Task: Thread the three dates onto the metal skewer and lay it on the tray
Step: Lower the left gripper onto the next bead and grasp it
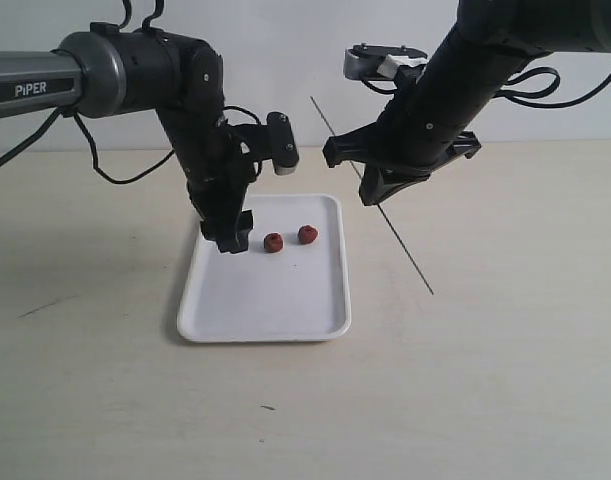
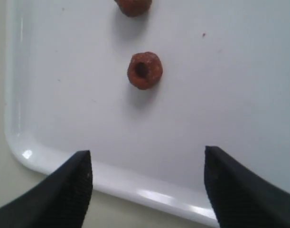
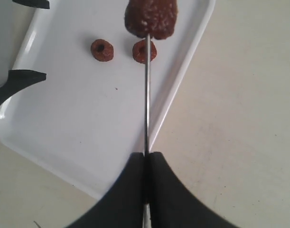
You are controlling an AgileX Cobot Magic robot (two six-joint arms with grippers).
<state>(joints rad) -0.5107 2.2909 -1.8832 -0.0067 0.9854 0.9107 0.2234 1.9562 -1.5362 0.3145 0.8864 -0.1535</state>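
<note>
**Steel rod loaded with one date, two left on the tray**

I have the right gripper (image 3: 145, 161) clamped shut on the metal skewer (image 3: 146, 95), which hangs in the air just off the tray (image 3: 88, 118), past its long side. One threaded date (image 3: 149, 19) sits on the rod; from the exterior camera I cannot make it out, so I am unsure how far from the tip it rides. The first loose date (image 2: 145, 70) and the second loose date (image 1: 307, 234) lie side by side on the tray near its far end, holes showing.

My left gripper (image 2: 147, 190) hovers with jaws spread wide and empty, over the tray's rim and short of the first loose date.

What worries me:
- If I drop the left gripper where it is, a finger may land on the rim and tip or shove the tray.
- A round date can roll away from a closing finger.
- Such a thin rod can pivot in the pinch once a date pushes against it.
- Tilt the rod too steeply and the threaded date may slide off.
</note>
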